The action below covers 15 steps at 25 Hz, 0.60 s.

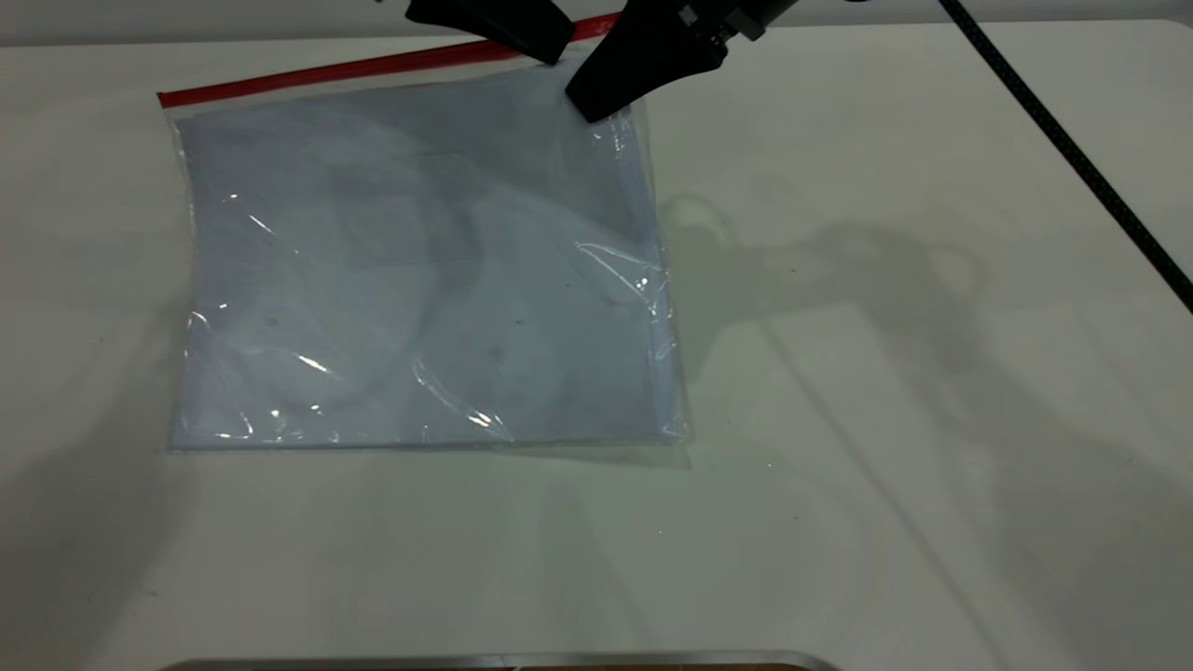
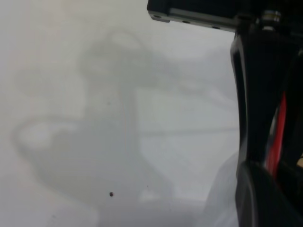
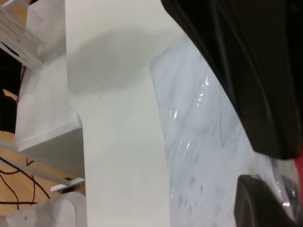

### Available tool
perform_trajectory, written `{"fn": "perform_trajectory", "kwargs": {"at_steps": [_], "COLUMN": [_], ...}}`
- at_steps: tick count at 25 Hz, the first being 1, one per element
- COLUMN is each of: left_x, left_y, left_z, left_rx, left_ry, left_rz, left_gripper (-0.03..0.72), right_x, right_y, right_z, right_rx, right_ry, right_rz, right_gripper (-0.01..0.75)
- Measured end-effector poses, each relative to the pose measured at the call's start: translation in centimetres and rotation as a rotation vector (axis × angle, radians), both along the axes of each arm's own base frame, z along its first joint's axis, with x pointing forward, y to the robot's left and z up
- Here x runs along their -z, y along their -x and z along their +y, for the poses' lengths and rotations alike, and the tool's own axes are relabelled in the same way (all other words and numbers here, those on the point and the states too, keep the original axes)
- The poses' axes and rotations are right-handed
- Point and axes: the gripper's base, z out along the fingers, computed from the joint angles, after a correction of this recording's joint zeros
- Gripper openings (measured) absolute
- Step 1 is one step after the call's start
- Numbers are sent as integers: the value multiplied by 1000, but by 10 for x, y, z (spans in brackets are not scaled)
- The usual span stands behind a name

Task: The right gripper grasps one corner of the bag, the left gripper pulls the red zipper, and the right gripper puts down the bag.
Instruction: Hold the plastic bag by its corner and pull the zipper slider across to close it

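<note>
we find the right gripper matte black, with broad wedge-shaped jaws tapering to blunt tips. we note a silver-grey metal block with a small fastener at its back, and a black braided cable running off from it. the left gripper is likewise matte black and tapered; only part shows in the exterior view. in the left wrist view we record a dark bar edged in silver-grey with small screw heads, and glossy black, rounded finger housings.

Glossy crinkled clear plastic bag; smooth matt table.
</note>
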Motion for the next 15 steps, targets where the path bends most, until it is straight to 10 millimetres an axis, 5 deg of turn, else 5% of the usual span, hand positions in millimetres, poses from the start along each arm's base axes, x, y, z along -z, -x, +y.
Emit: {"fn": "perform_trajectory", "kwargs": {"at_steps": [15], "left_x": [3], "left_y": [-9], "left_z": [6], "left_rx": [-59], "left_ry": [-37], "left_rz": [-62], "left_gripper": [98], "right_x": [-2], "right_y": [-17], "right_z": [-45], "right_rx": [52], "right_ry": [-28], "right_rz": [-10], "right_gripper": [33]}}
